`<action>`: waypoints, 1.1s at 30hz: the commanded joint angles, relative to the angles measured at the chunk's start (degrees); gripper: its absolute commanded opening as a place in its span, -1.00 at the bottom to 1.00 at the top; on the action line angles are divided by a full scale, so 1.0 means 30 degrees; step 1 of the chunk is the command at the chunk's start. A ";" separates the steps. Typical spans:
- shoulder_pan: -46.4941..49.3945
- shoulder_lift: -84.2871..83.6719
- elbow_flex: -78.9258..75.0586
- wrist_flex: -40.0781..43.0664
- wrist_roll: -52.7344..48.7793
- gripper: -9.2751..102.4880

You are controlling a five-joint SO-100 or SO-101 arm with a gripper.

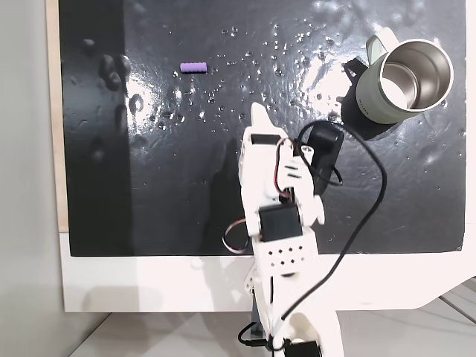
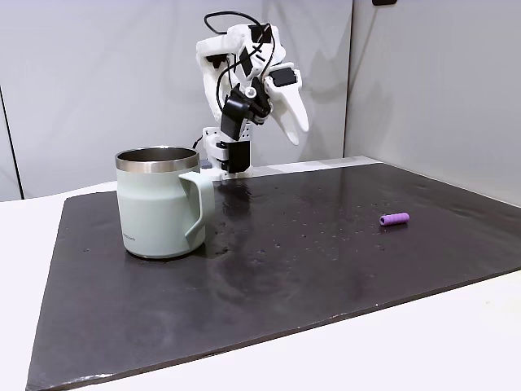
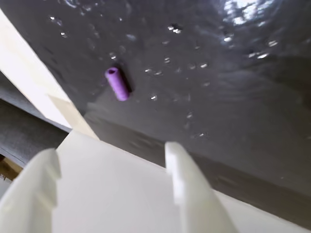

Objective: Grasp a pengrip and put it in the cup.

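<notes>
Above the black mat, the pincer (image 3: pixel 112 167) is held raised, its fingers parted and nothing gripped.

Well ahead of it the purple pengrip (image 3: pixel 117 83) is seen lying on the mat (image 1: pixel 186 149), far from the steel-lined mug (image 1: pixel 405 80); grasping, carrying and dropping are all judged left.

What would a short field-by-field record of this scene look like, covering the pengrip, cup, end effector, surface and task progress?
pengrip: small purple ribbed tube, lying on its side on the mat, untouched
cup: pale green mug with steel inside, upright, apart from the pengrip, on the opposite side of the mat
end effector: white, raised above the mat, fingers apart, holding nothing
surface: dark mat, shiny with small bumps
task progress: grasp not yet made; no pengrip visible in the cup
</notes>
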 commanded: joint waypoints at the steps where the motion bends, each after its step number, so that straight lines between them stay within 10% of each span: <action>1: -0.0732 -0.3486 -0.5244 0.2139 0.0820 -0.43; 9: -0.1875 -1.2656 -1.8486 0.8350 0.3047 -0.43; 33: -0.3311 -2.6396 -3.1348 0.7910 0.2432 -0.43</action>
